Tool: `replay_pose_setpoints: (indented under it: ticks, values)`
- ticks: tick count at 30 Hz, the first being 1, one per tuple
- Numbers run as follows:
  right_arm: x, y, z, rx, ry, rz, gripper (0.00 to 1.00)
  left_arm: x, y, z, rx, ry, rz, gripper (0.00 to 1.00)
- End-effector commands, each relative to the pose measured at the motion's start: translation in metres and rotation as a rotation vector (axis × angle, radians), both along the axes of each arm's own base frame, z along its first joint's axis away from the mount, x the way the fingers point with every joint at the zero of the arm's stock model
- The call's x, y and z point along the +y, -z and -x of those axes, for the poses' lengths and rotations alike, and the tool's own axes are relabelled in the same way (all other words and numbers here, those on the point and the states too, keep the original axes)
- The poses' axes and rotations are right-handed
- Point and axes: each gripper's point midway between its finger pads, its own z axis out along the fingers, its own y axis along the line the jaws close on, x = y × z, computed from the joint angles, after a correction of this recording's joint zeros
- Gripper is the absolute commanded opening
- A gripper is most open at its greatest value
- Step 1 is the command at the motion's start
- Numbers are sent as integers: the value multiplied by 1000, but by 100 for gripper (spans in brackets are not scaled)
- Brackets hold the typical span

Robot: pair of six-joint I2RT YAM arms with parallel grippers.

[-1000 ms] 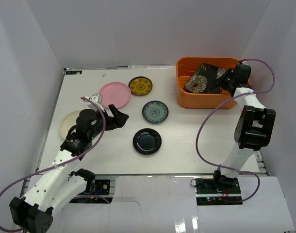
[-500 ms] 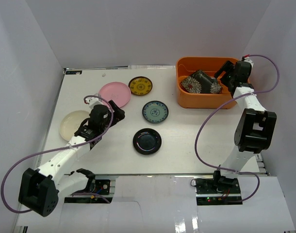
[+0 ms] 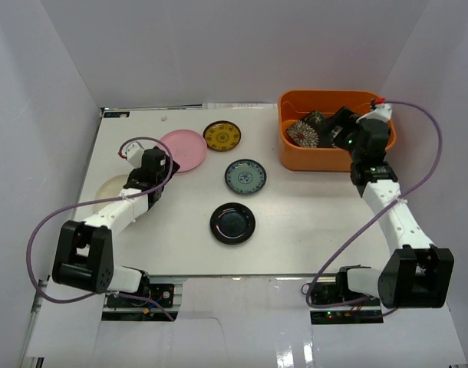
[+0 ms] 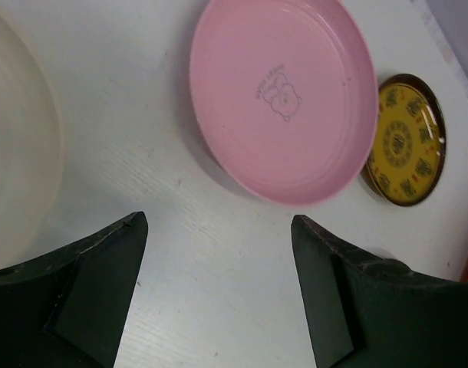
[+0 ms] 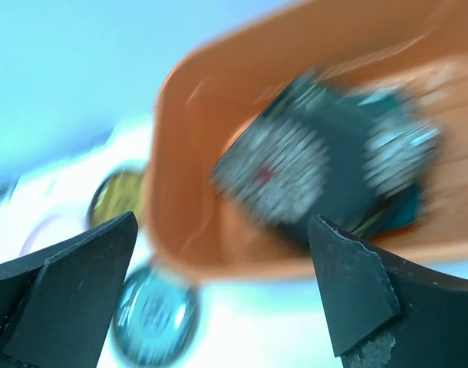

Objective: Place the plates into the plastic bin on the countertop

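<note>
**A:** Top external view first: how many dishes lie already in the orange plastic bin [image 3: 318, 164]?

**B:** I see one for sure, the black square plate with white flowers [image 3: 314, 129]. In the right wrist view a teal edge [image 5: 403, 213] shows under it. It may be a second dish, but the blur hides it.

**A:** What is left?

**B:** Five rounds are on the countertop [image 3: 295, 230]: the pink plate [image 3: 184, 148], yellow-patterned plate [image 3: 222, 136], blue-patterned plate [image 3: 245, 176], glossy black plate [image 3: 232, 223] and cream plate [image 3: 110, 193]. I judge less than half is done.

**A:** And the grippers?

**B:** The right gripper [image 5: 222, 222] hangs over the bin, jaws wide apart, holding nothing. The left gripper [image 4: 217, 226] is also spread and empty, between the pink and cream plates.
</note>
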Motion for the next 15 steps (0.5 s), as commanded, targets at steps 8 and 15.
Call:
replay_pose_setpoints:
  ticks: [8, 15]
  values:
    - [189, 61, 112, 12, -595, -10, 95, 2, 24, -81, 87, 21, -40, 71]
    - [246, 95, 153, 72, -748, 9, 95, 18, 62, -76, 185, -41, -54, 59]
